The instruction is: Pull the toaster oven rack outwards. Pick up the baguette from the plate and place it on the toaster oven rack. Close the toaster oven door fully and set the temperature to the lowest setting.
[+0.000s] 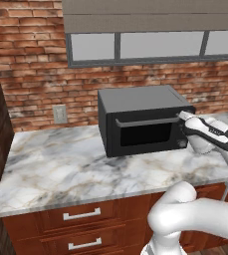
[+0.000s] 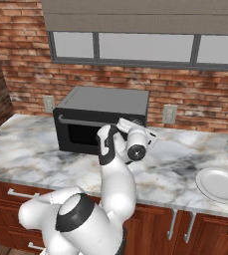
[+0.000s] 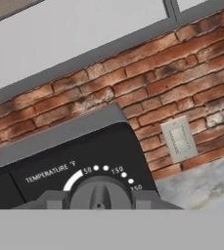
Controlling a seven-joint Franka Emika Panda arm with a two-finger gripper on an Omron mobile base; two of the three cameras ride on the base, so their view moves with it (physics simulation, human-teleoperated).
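Left base view: we see the boxy dark grey-black toaster oven (image 1: 140,119) on the marbled white counter (image 1: 60,164), its black glass-windowed door (image 1: 143,132) shut, and our two-finger gripper (image 1: 181,116) at the front's right side. In the hand view its fingers (image 3: 52,200) flank the round temperature knob (image 3: 100,193); we cannot tell whether they clamp it.

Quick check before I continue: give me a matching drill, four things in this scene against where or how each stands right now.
Things:
1. toaster oven door
2. plate
3. gripper
4. temperature knob

States or places:
A. bare, on the counter right of the oven
B. shut, handle along its top edge
C. up at the oven's upper right front corner
D. close ahead in the hand view, under the scale printed 50, 150

Pairs: 1-B, 2-A, 3-C, 4-D
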